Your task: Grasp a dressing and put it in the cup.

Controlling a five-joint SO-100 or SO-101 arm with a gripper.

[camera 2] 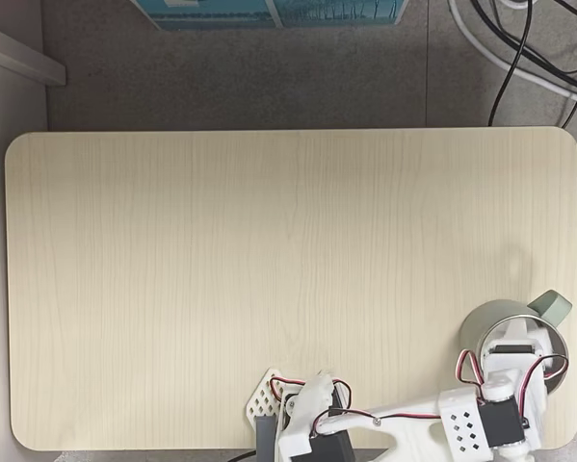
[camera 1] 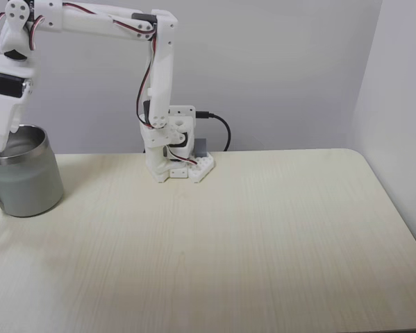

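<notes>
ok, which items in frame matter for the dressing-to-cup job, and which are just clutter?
Job:
cup, at the table's edge
end effector, tips down inside the cup
dressing: not visible on the table; may be hidden in the cup

Clutter:
cables on the floor
blue box

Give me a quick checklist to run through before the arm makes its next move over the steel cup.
1. Gripper over the cup: ok, its tip dips inside the rim in a fixed view.
2. Cup upright on the table: ok.
3. Dressing location: cannot tell; no roll lies on the tabletop, and the arm hides the cup's inside.
4. Jaws open or shut: cannot tell, the tip is hidden behind the cup rim.
5. Cup stable on the table: ok, though it stands near the table edge in a fixed view.
6. Path back toward the base: ok, bare table between.
</notes>
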